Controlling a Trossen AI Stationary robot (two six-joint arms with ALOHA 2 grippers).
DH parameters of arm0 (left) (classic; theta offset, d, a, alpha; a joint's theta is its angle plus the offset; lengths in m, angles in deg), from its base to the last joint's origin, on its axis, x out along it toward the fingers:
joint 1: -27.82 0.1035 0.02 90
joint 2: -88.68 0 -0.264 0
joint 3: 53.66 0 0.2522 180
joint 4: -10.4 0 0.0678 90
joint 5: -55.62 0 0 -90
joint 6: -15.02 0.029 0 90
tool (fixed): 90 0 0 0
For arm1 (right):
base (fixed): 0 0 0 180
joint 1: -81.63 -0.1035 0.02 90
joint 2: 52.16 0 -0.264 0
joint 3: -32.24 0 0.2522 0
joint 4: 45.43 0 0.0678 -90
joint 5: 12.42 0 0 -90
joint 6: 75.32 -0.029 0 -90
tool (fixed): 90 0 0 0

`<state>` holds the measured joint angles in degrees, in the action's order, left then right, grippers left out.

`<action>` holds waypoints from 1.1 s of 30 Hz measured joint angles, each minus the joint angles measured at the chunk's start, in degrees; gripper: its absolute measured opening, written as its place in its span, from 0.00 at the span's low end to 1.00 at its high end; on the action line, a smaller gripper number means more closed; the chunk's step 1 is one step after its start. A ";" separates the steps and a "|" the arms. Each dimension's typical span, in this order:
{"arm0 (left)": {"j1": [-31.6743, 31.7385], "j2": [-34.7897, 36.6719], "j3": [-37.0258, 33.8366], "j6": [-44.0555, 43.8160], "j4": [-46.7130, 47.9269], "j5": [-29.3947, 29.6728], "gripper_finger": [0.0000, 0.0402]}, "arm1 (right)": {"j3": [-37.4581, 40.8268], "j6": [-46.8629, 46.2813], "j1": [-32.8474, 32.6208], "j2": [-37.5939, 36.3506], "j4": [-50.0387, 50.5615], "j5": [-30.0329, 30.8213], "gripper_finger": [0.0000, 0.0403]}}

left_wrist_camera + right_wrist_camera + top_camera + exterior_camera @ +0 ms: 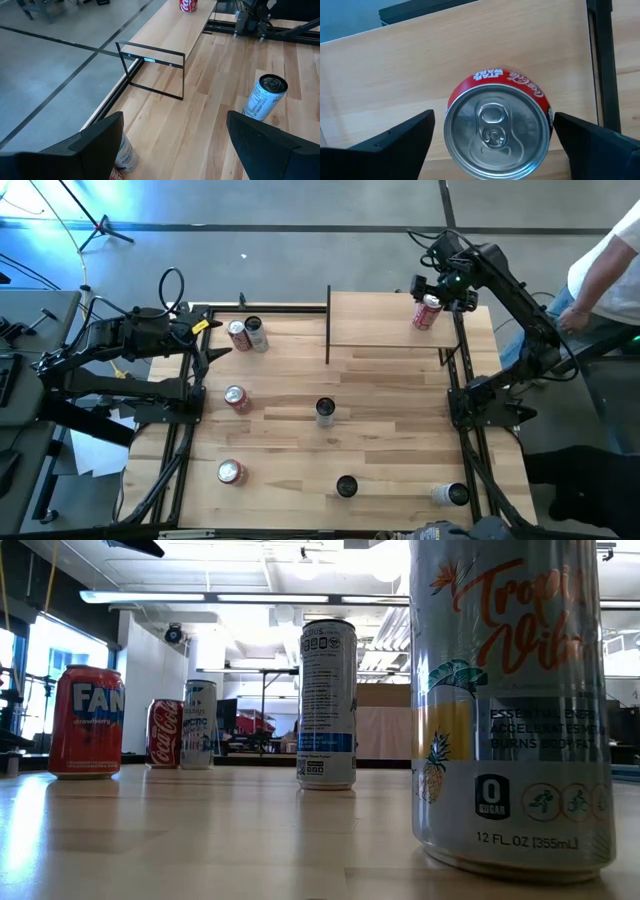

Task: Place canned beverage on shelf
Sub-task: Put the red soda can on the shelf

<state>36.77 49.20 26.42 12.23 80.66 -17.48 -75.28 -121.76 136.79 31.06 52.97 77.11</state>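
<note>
We see the right gripper [437, 292] over the far right corner of the shelf [380, 320], fingers spread wide on both sides of the red Coca-Cola can [427, 311], not touching it. In the right wrist view that can [497, 132] stands upright on the shelf board [420, 60], pull-tab top facing the camera, near the black frame post [605, 65]. Left gripper [205, 345] waits at the table's left edge, fingers apart, holding nothing; its wrist view shows the shelf frame [152, 60] ahead and a tall silver can [264, 97] on the tabletop [200, 130]. Other cans on the table: a red and silver pair [246, 334] by the left gripper, two more red cans [237, 399] [231, 472], and three dark-topped ones [325, 411] [346, 486] [449, 495]. A person [605, 270] stands at the right edge.
</note>
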 joint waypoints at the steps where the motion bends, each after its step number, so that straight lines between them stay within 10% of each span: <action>1: 0.00 0.00 -0.01 0.00 0.01 -0.01 0.83 | 0.00 0.28 0.02 0.00 0.00 0.00 0.97; 16: 0.02 0.00 -0.02 0.00 0.01 0.00 0.83 | -0.06 2.29 0.00 -0.07 2.55 0.00 0.74; 33: 0.00 0.00 -0.02 0.00 0.01 0.00 0.83 | -0.08 24.42 0.00 -0.07 2.97 -0.63 0.72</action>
<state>36.77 49.20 26.40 12.23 80.67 -17.48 -75.37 -97.34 136.79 31.00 55.95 76.48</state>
